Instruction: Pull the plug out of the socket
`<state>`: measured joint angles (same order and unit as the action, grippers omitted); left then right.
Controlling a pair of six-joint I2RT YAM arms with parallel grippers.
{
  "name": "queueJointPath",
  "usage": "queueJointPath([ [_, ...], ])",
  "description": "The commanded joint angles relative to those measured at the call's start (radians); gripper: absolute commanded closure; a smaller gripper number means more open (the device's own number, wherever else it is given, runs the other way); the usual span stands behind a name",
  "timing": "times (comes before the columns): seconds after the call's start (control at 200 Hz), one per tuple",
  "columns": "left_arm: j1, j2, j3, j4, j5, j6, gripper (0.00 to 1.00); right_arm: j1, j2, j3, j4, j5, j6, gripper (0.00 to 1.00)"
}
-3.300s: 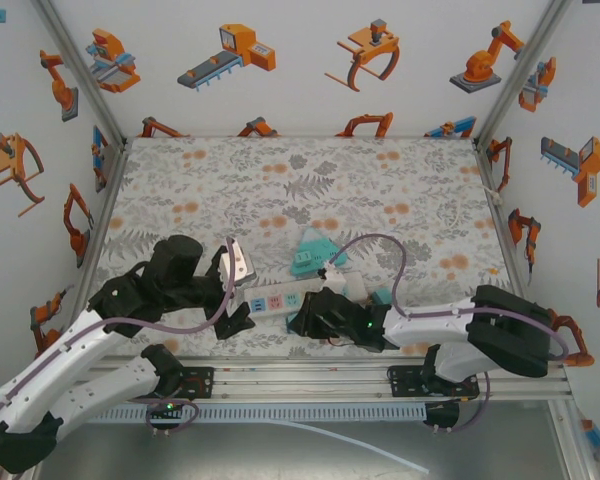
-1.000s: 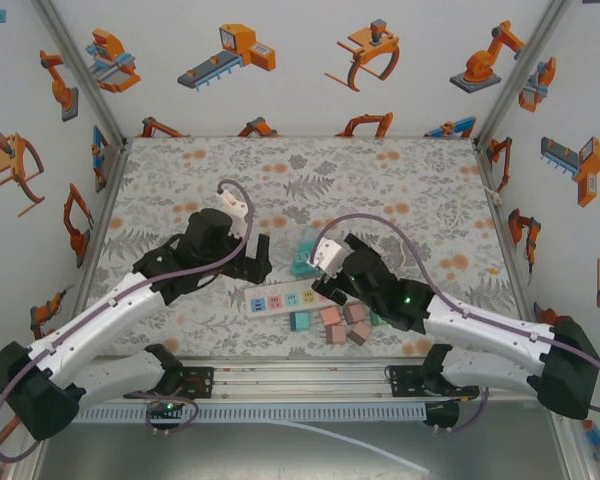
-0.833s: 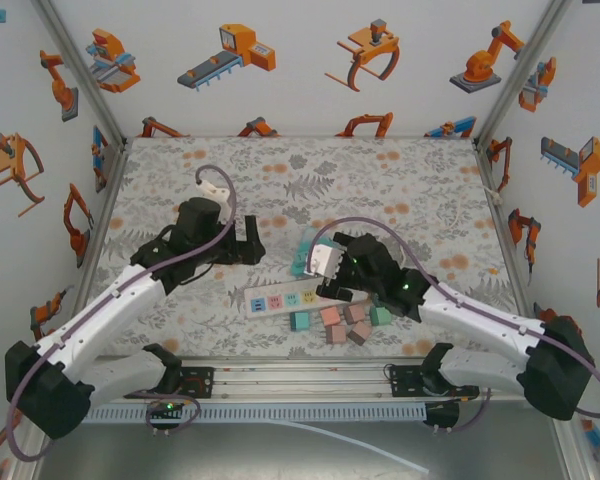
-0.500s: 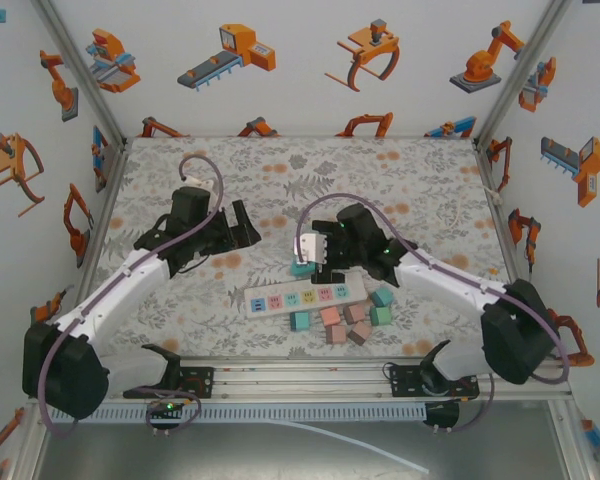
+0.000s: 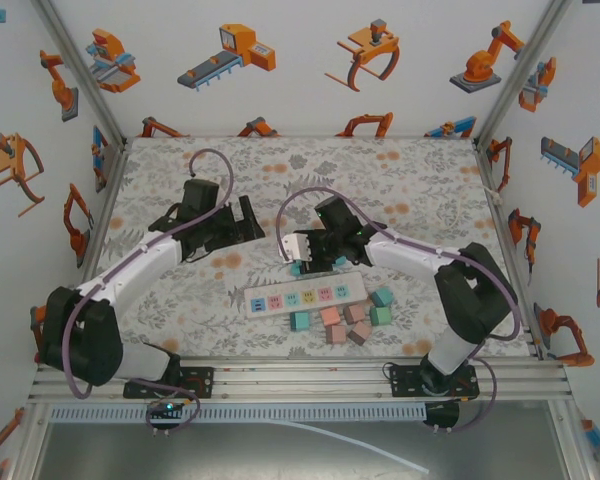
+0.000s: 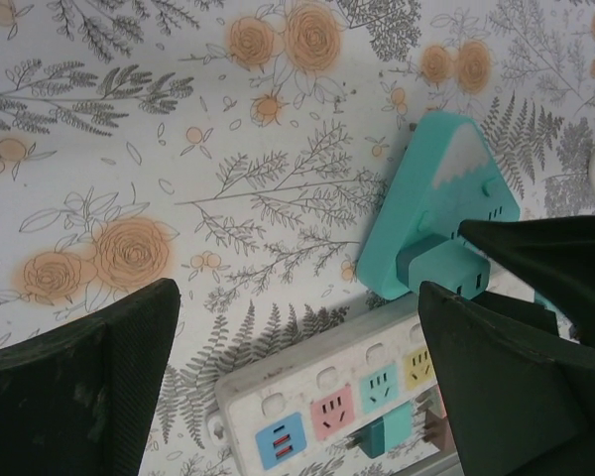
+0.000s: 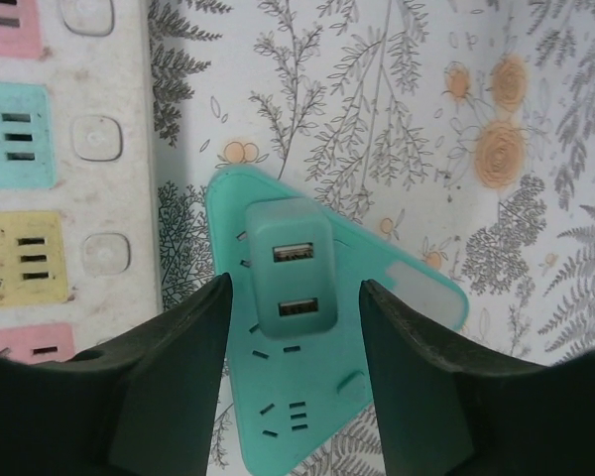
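A teal triangular socket (image 7: pixel 312 402) lies flat on the floral mat just beyond the white power strip (image 7: pixel 59 149). A teal plug (image 7: pixel 292 268) with two USB ports is stuck in it. My right gripper (image 7: pixel 295 288) hovers over the plug, open, one finger (image 7: pixel 169 377) on each side with a gap to the plug. In the top view the right gripper (image 5: pixel 307 252) covers most of the socket (image 5: pixel 296 269). My left gripper (image 5: pixel 252 225) is wide open and holds nothing, left of the socket. Its wrist view takes in the socket (image 6: pixel 438 213) and the plug (image 6: pixel 444 276).
The white power strip (image 5: pixel 305 296) with coloured outlets lies near the middle. Several pink and teal blocks (image 5: pixel 345 320) sit just in front of it. Printed walls and metal posts enclose the mat (image 5: pixel 410 190).
My right arm has swung away from the strip to above the teal socket, and its jaws have widened around the plug. My left arm has reached farther back and stayed open.
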<state>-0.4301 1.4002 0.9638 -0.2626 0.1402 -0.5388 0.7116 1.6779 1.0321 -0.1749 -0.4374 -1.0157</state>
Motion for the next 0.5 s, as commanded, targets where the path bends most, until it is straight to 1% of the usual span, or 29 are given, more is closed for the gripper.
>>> queueJointPath([
  [0.0,0.005,0.056,0.045,0.047,0.039,-0.012,0.02,-0.004,0.016,0.037,-0.022,-0.03,-0.023,0.51],
  [0.06,0.004,0.09,0.053,0.071,0.05,-0.036,0.04,-0.004,0.021,0.035,-0.023,-0.03,-0.025,0.52],
  [0.145,0.003,0.146,0.072,0.113,0.098,-0.066,0.07,-0.004,0.022,0.031,-0.031,-0.031,-0.038,0.58],
  [0.22,-0.002,0.194,0.094,0.15,0.135,-0.086,0.1,-0.004,0.02,0.027,-0.04,-0.029,-0.045,0.59],
  [0.386,-0.045,0.306,0.163,0.216,0.197,-0.121,0.15,-0.004,0.012,0.019,-0.051,-0.015,-0.06,0.64],
  [0.496,-0.074,0.378,0.216,0.221,0.212,-0.125,0.17,-0.004,0.008,0.018,-0.051,-0.009,-0.063,0.65],
])
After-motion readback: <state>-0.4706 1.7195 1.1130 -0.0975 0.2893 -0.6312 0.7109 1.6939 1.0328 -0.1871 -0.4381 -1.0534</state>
